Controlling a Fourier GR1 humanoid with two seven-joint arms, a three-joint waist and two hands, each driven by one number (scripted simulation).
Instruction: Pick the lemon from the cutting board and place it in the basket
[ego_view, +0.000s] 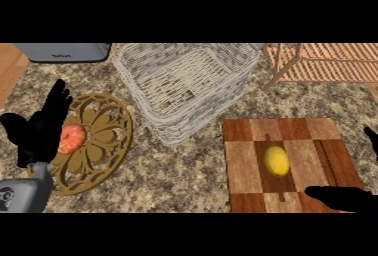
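Lemon (276, 160) on cutting board (251, 150), basket (184, 85) beside it

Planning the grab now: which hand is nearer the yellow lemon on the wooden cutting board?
Right. The right hand sits at the checkered wooden cutting board's lower right corner, just below-right of the yellow lemon. The left hand rests far across the counter, over the carved plate's left edge.

Yellow lemon (276, 160) lying mid cutting board (251, 150); white wicker basket (148, 70) tilted, just beside board's upper-left corner.
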